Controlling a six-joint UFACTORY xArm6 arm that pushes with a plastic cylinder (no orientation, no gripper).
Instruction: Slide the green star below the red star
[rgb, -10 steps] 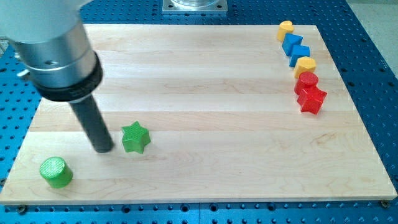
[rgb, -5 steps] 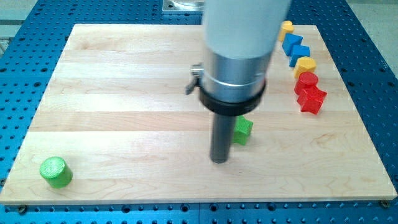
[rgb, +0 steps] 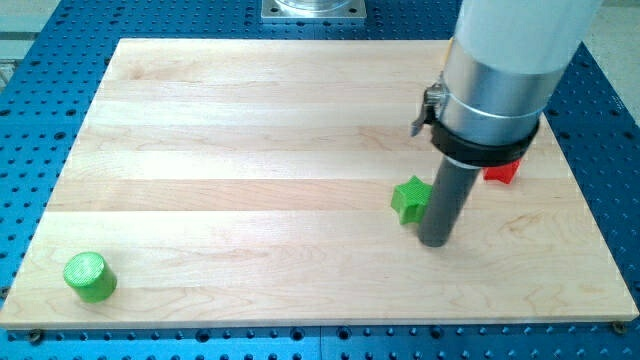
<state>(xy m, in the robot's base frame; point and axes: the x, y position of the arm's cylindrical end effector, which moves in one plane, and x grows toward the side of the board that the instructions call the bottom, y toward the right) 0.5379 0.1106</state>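
Note:
The green star lies right of the board's centre, partly hidden by my rod. My tip rests on the board just right of and slightly below the green star, touching or nearly touching it. Only a corner of the red star shows, to the upper right of the green star; the arm's body hides the rest. The green star sits to the left of and a little below the red star.
A green cylinder stands near the board's bottom left corner. The arm's large grey body covers the board's upper right, hiding the blocks there. The wooden board lies on a blue perforated table.
The arm has swept from the view's left to the right, pushing the green star rightward across the board. My tip has passed from the star's left to its right.

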